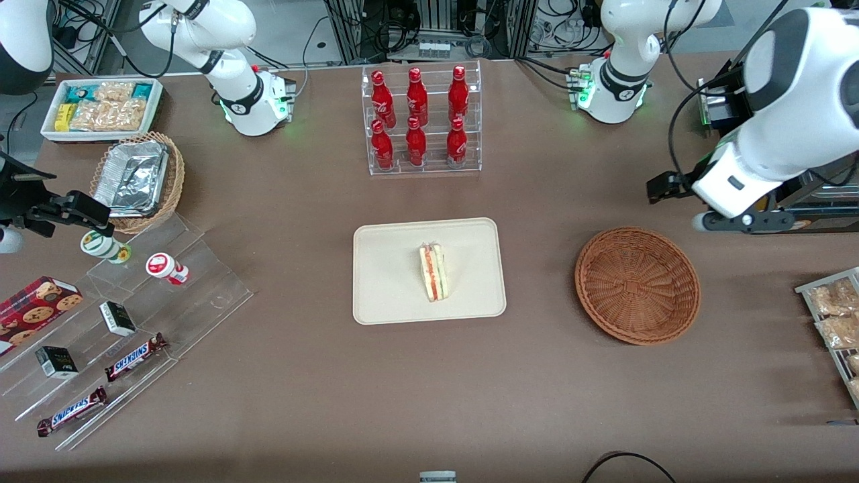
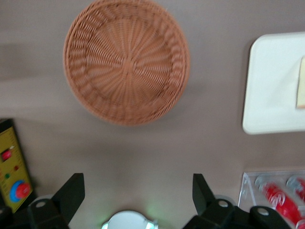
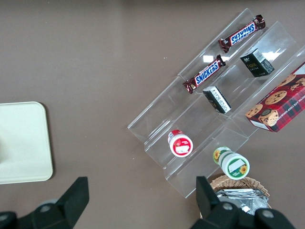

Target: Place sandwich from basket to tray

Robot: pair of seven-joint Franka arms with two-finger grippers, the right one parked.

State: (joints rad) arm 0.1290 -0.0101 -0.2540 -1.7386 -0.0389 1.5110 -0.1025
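Small triangular clear-wrapped sandwich (image 1: 434, 272) of pale bread already standing near the middle of the flat cream-beige rectangular tray (image 1: 389, 295); round reddish-brown wicker basket (image 1: 637, 285) empty. Probably light, soft and slippery in its wrap, best pinched gently across both flat bread faces. Left gripper (image 2: 138, 193) spread wide, holding nothing, raised above the brown table beside the basket.

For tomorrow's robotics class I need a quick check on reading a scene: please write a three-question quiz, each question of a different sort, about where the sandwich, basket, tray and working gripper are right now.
1. True or false: the sandwich still lies in the basket.
2. Multiple choice: the gripper is
A. shut on the sandwich
B. open, raised above the table near the basket
C. pressed onto the tray
3. Fill in: the clear rack farther from the front camera than the tray holds six red ____.

Key
1. False: it rests on the tray, and the basket holds nothing.
2. B.
3. bottles.
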